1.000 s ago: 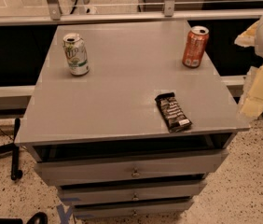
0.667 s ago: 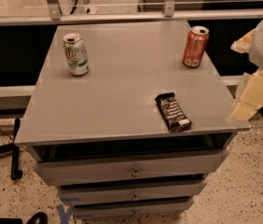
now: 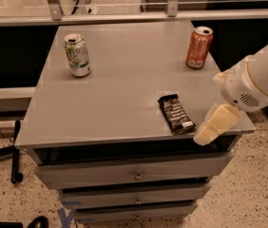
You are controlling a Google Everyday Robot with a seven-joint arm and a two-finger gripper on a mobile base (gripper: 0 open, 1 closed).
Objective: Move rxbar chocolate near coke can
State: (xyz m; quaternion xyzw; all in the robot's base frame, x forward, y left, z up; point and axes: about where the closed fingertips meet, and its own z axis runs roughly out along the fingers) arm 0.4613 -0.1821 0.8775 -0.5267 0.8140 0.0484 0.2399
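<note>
The rxbar chocolate (image 3: 176, 114) lies flat near the front right edge of the grey cabinet top (image 3: 110, 94), well apart from the coke can (image 3: 198, 47), which stands upright at the back right corner. The gripper (image 3: 215, 125) hangs just beside the bar's right side, at the cabinet's front corner — fully open. A green-and-white can (image 3: 77, 55) stands back left.
</note>
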